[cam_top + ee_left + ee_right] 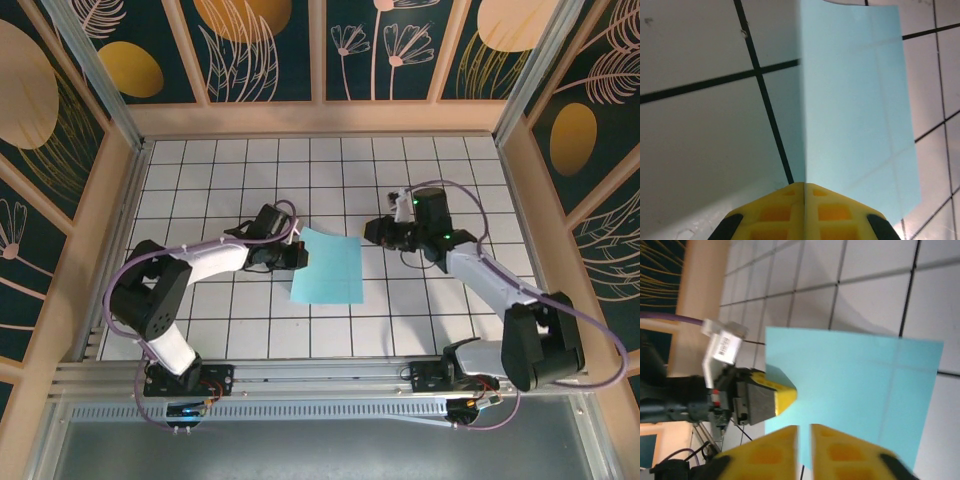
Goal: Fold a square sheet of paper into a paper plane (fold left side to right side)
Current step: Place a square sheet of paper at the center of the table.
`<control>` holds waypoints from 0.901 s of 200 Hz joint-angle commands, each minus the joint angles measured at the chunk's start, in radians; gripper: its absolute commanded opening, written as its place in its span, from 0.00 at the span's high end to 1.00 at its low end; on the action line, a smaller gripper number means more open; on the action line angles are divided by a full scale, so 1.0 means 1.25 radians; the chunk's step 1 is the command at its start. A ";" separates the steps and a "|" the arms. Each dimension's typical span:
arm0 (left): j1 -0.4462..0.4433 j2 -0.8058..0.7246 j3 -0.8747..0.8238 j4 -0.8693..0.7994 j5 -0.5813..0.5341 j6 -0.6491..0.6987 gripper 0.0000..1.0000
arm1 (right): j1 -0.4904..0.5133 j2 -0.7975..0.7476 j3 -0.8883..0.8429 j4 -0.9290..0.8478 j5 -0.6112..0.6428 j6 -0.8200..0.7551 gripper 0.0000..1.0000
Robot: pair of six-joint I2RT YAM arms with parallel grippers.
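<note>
Tiled table (pixel 200 170): L gripper (pixel 804 186) clamped on square sheet (pixel 330 270) edge; R gripper (pixel 375 232) nearly together, empty.

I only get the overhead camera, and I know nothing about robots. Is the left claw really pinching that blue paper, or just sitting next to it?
Observer: Pinching. On its wrist camera the left gripper is shut, and the paper has its edge running out from between the fingers.
Operator: Is it thick card?
Observer: No, it's thin. The grid lines show faintly through it in both wrist views.
Operator: And the right claw?
Observer: On its own camera the right gripper is almost closed, with only a slim gap, and it points across the paper at the left one. It isn't touching the paper.
</note>
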State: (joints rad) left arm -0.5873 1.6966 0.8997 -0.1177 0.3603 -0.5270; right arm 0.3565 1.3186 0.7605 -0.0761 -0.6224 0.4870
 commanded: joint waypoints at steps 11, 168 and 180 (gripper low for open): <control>0.004 0.008 0.052 -0.066 -0.044 0.028 1.00 | 0.055 0.083 0.007 0.022 0.073 0.015 1.00; 0.004 0.043 0.079 -0.068 -0.031 0.017 0.92 | 0.094 0.338 0.059 -0.065 0.202 -0.034 1.00; 0.003 0.037 0.077 -0.056 -0.012 0.007 0.85 | 0.097 0.346 0.058 -0.066 0.207 -0.037 1.00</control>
State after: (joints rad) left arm -0.5873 1.7393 0.9806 -0.1944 0.3069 -0.5083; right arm 0.4614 1.7111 0.8215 -0.1131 -0.4084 0.4694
